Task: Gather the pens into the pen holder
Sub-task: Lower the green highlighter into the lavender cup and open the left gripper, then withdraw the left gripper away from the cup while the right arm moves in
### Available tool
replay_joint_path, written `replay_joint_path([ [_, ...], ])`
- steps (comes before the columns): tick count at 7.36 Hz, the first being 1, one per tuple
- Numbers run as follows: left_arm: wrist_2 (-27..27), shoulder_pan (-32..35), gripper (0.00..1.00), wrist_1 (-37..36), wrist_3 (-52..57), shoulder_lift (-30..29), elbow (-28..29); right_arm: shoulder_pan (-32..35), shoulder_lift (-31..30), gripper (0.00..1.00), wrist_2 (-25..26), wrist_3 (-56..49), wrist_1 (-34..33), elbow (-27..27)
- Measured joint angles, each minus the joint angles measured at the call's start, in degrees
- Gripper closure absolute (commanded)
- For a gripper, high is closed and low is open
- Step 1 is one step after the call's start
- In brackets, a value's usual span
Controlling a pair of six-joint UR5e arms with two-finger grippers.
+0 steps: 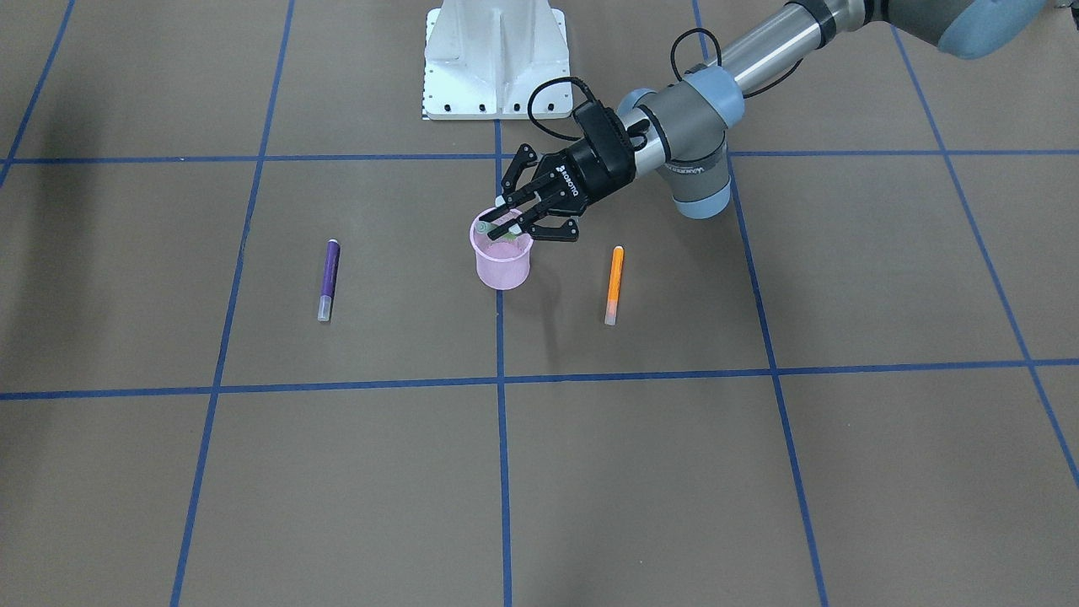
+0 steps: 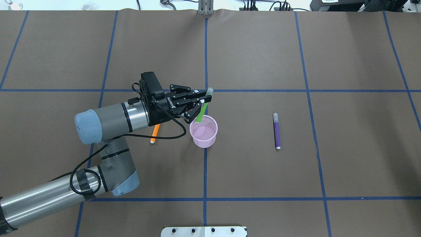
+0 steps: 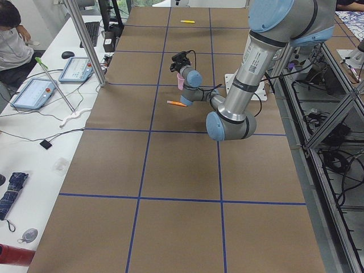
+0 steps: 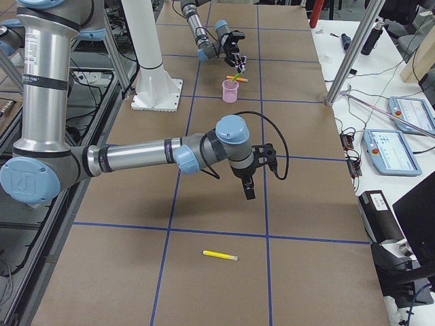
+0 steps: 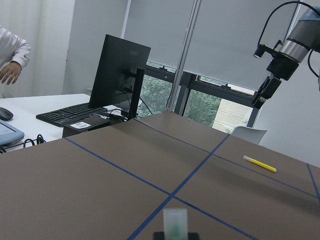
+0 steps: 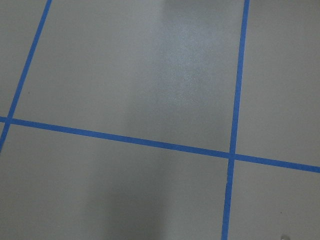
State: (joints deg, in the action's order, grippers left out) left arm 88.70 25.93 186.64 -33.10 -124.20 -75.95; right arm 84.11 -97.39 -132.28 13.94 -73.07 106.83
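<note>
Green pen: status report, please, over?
Left jaws shut on green pen, tilted over pen holder. Right jaws: cannot tell. Purple pen, orange pen, yellow pen lying loose. Nothing blocking.

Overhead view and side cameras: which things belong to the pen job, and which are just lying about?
Job:
- green pen, held in the left gripper
- cup
- orange pen
- purple pen
- yellow pen

Lying about:
- white base
- monitor
- keyboard

Bright even light, soft shadows.
</note>
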Motion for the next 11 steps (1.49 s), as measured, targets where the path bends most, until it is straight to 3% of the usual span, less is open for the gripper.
replay_joint_path([
  [1, -0.9, -0.9, 0.01, 0.3, 0.2, -0.1, 0.6, 0.0, 0.1, 0.0, 0.0, 0.0, 0.0, 0.0],
  [6, -0.8, -0.4, 0.01, -3.4, 0.6, -0.9, -0.5, 0.0, 1.0, 0.0, -0.3, 1.7, 0.0, 0.2],
  [7, 0.8, 1.1, 0.01, -9.2, 0.6, -0.7, -3.3, 0.0, 1.8, 0.0, -0.5, 3.4, -0.1, 0.3],
  [9, 8.1, 6.2, 0.01, -27.9, 0.6, 0.8, -12.6, -0.2, 2.5, 0.0, -0.7, 4.8, -0.1, 0.4],
  [11, 21.6, 15.5, 0.0, -46.2, 0.7, 3.0, -18.9, -1.5, 3.4, 0.0, -1.9, 8.2, 0.0, 1.0],
])
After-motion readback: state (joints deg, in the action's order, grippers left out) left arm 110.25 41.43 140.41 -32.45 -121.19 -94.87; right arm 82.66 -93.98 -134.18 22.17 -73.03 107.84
